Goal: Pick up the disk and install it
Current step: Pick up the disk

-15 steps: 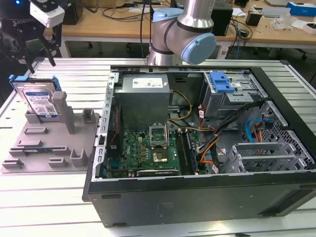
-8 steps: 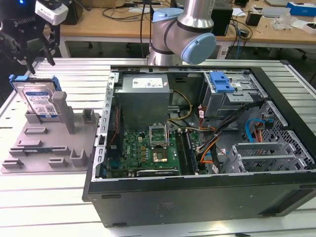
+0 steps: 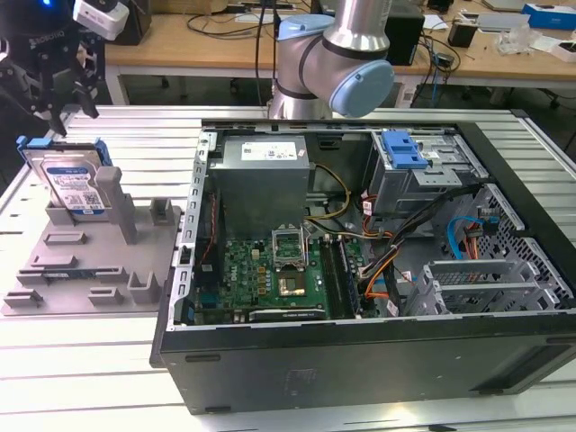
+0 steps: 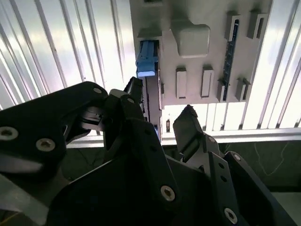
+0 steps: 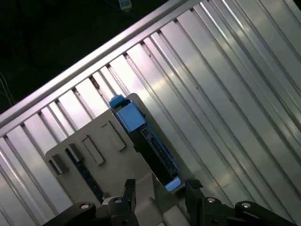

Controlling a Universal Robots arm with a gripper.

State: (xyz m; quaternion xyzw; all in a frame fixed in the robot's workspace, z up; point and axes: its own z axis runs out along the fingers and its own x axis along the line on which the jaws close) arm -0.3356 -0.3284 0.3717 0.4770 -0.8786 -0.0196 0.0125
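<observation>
Two black fingers (image 4: pixel 134 96) of the hand (image 4: pixel 161 103) stand well apart, with nothing between them. In the exterior view the hand (image 3: pixel 75 115) hangs just above the disk (image 3: pixel 70 184), and I cannot tell whether it touches. The disk stands on edge in a slot of the grey tray (image 3: pixel 81 270), at that tray's far corner on the exterior view's left. Its labelled flat face is turned toward the exterior camera. Its blue-framed upper edge runs level across the tray. Whether the level or the upright side is the longer one cannot be told there, since a tray post hides part of it.

In the first wrist view the disk (image 5: pixel 151 143) appears edge-on as a narrow dark strip with blue at both ends, one end lying between the spread fingers (image 5: pixel 129 189). Tray and case sit side by side on the ribbed metal surface (image 3: pixel 99 351).
</observation>
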